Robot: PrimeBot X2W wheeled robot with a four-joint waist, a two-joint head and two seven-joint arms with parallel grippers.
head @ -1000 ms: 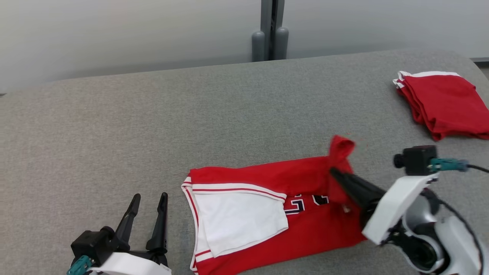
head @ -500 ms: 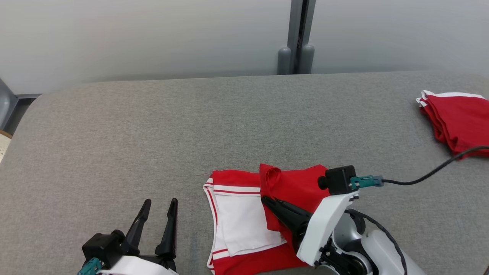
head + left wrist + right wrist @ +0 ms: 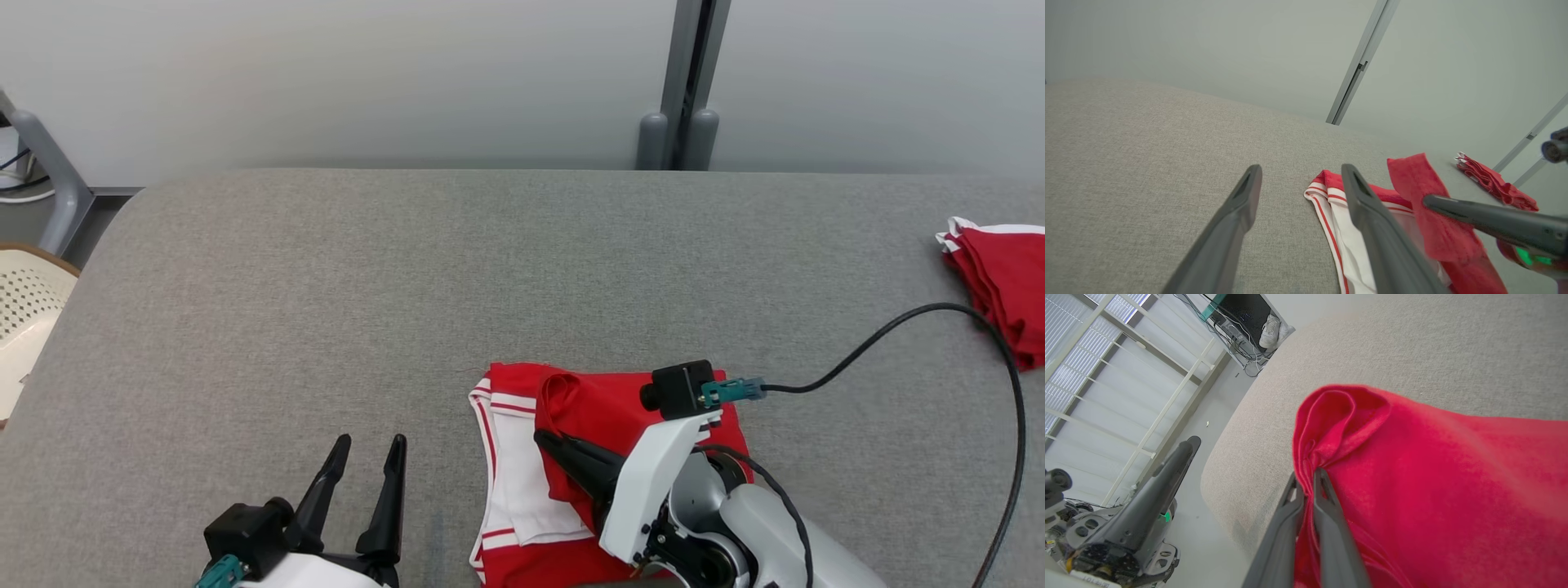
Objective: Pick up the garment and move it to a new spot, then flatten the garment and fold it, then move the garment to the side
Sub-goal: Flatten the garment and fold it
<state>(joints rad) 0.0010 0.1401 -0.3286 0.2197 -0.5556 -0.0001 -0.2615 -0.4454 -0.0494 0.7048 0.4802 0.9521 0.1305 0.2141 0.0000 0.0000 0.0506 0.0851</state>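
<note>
Fold under way: a red corner of the garment [image 3: 596, 408] is pinched in the tightly closed right end effector [image 3: 545, 441], the rest spread just beneath it. Edges should be lined up before release. The left end effector [image 3: 369, 447] is held spread wide, empty.

You've got a red garment [image 3: 604, 400] with a white panel and red-and-white striped trim, on a grey speckled counter [image 3: 408, 286]; the folded pile [image 3: 1000, 282] is red too, with a white edge. Left hand [image 3: 371, 443] and right hand [image 3: 543, 437] have black fingers and white shells, with a teal plug [image 3: 731, 390] and a black cable [image 3: 939, 306]. Your basket [image 3: 24, 302] is cream, dotted with holes.
</note>
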